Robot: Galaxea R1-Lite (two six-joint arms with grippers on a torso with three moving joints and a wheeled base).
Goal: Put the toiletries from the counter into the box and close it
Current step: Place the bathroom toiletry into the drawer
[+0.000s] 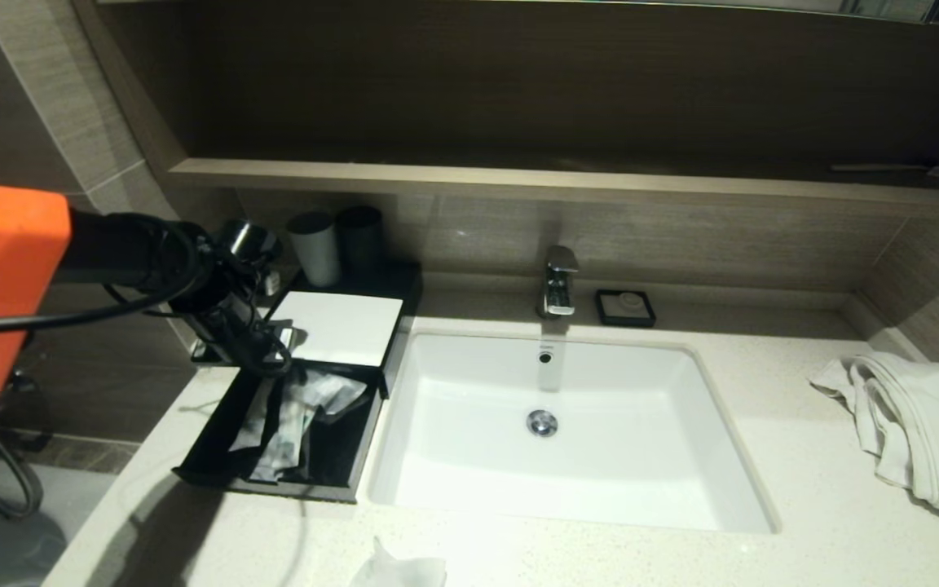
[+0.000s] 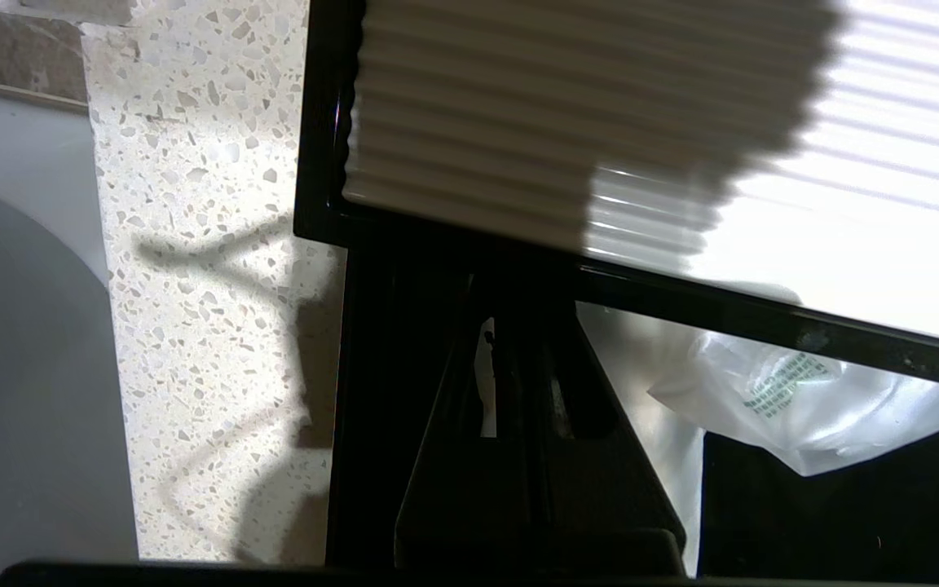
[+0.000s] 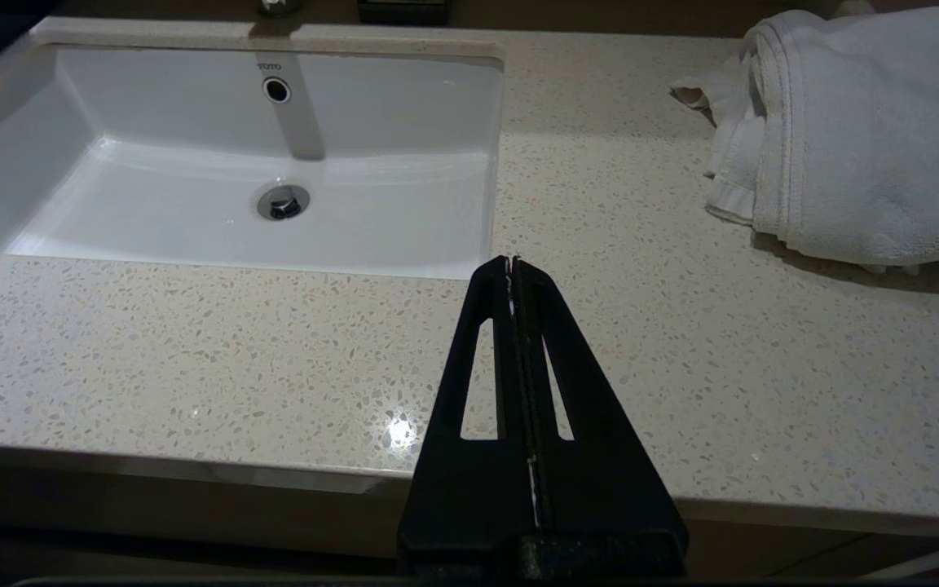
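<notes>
Left of the sink [image 1: 567,424], the black box [image 1: 290,440] is sitting on the counter [image 1: 763,456] with its black drawer pulled out toward the front from under the white ribbed top; crinkly plastic toiletry packets [image 1: 298,408] are already lying inside, and one more white packet [image 1: 400,571] is waiting on the counter's front edge, well apart from the box. My guess is those packets are feather-light, soft and slippery, so pinching a bunched corner or fold is looking safer than trying to flatten one; the drawer is looking stiff, so it's probably better pushed in by its front than grabbed.

The left gripper [image 1: 274,346] is hanging right at the white top's near edge, over the open drawer, arm reaching in from the left side and the wrist tipped downward; in the left wrist view its jaws are looking pressed together with nothing obvious between them, tips lost in the dark near the top's edge [image 2: 681,285]; whether they're touching it, I can't tell.

The right gripper [image 3: 513,262] is idling over the bare front counter right of the sink, jaws closed and empty, a folded white towel [image 3: 861,130] lying further off.
</notes>
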